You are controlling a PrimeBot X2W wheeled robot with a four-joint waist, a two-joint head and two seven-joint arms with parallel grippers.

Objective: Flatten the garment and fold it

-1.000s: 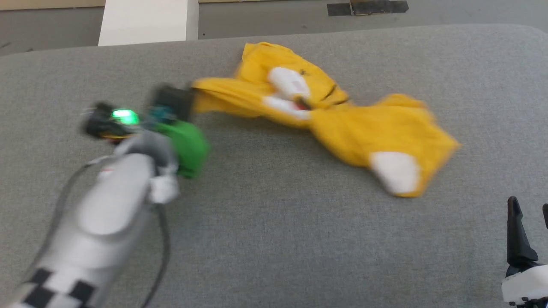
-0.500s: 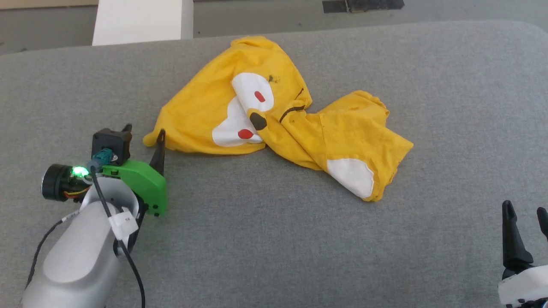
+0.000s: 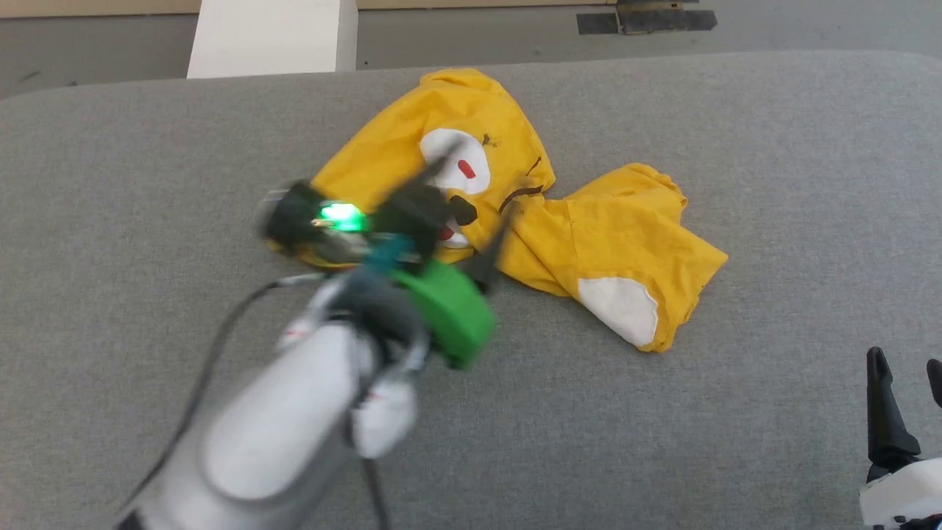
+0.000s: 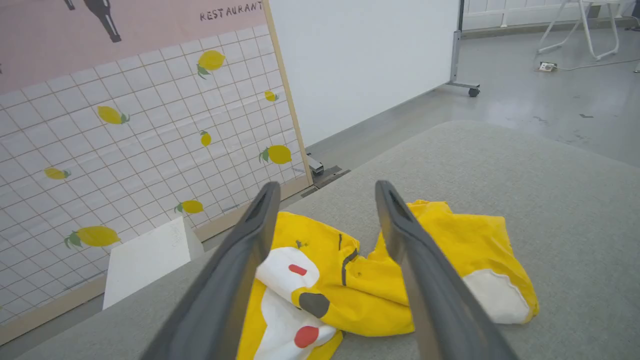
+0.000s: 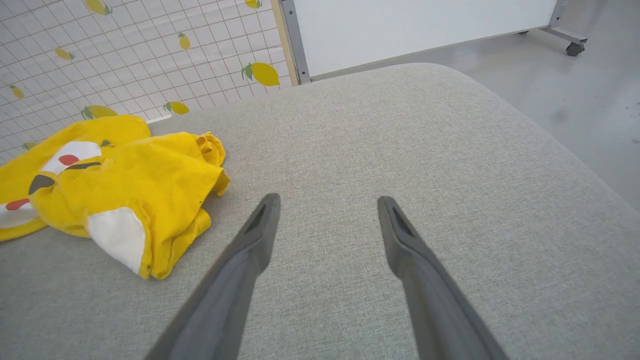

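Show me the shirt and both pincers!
shirt (image 3: 611,228), head view, plain yellow cloth of its crumpled right part.
left pincer (image 4: 327,184), left wrist view, midway between its open fingertips.
right pincer (image 5: 328,197), right wrist view, midway between its open fingertips.

You've got a grey fabric worktop (image 3: 662,442) with rounded far corners. In the head view, a white block (image 3: 268,37) stands just past its far edge at 11 o'clock. The grey floor (image 3: 478,33) is behind it, with a dark tape patch (image 3: 647,18) at 1 o'clock.

In the left wrist view, a white-tile backdrop with lemons (image 4: 140,140) sits at 10 o'clock. A pink sign (image 4: 150,25) reading RESTAURANT is above it, and a wooden strip edges its right side. A white partition (image 4: 365,55) at 12 o'clock rides on a castor (image 4: 472,92). At 2 o'clock you see white legs of a chair or stand (image 4: 580,25), and near them a floor socket (image 4: 548,66) with a cable.
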